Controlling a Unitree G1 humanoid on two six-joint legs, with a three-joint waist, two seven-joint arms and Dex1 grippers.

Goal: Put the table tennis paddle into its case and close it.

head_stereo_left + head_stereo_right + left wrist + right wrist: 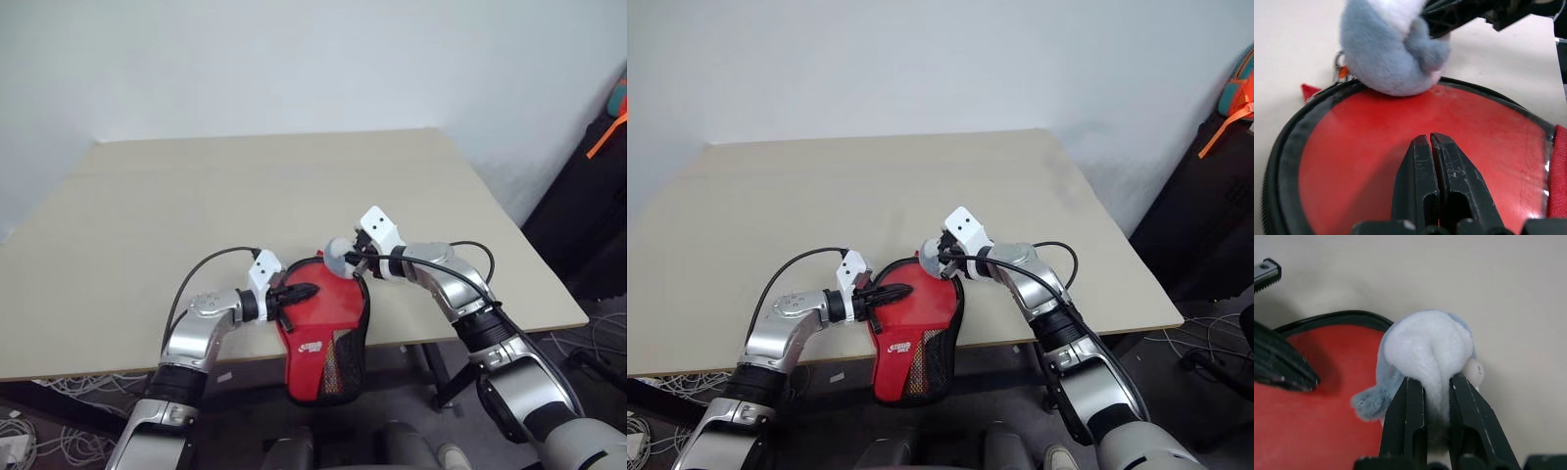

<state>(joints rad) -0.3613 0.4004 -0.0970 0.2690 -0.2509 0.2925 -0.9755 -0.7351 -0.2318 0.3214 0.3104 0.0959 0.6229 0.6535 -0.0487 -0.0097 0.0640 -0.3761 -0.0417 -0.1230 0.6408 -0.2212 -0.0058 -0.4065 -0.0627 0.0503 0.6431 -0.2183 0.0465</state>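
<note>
The case overhangs the table's near edge, paddle inside. Left gripper fingers pressed together over the paddle. Right gripper fingers pinch a grey-white plush charm at the case's far rim. The far table lies bare.

Plain room, pale wall, one beige desk.
The desk is set near a bare whitish wall; grey floor with loose cables is seen beneath, dark furniture at right.
</note>
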